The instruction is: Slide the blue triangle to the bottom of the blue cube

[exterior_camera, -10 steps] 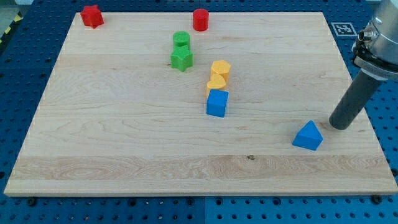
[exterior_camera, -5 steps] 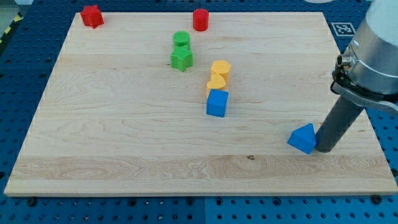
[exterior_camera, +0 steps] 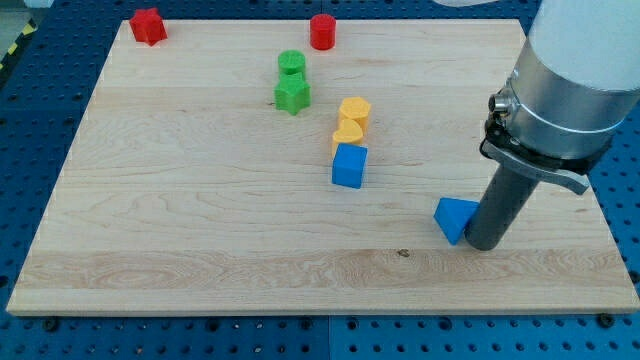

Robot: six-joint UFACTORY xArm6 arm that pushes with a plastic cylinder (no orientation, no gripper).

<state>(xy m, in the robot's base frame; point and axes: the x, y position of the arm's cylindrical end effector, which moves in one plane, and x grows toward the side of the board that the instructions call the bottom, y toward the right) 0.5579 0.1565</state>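
The blue triangle (exterior_camera: 455, 218) lies on the wooden board (exterior_camera: 200, 220) at the lower right. My tip (exterior_camera: 484, 244) touches its right side. The blue cube (exterior_camera: 349, 165) stands near the board's middle, up and to the left of the triangle, with a gap of bare wood between them. The rod and the arm's pale body rise from the tip toward the view's upper right and hide part of the board's right edge.
Two yellow blocks (exterior_camera: 352, 120) sit stacked just above the blue cube. A green round block (exterior_camera: 291, 63) and a green star (exterior_camera: 292, 95) lie further up left. A red block (exterior_camera: 147, 26) is at the top left corner, a red cylinder (exterior_camera: 322, 32) at the top middle.
My tip has moved down and left, met the blue triangle's right side and pushed it left along the board. The other blocks have not moved.
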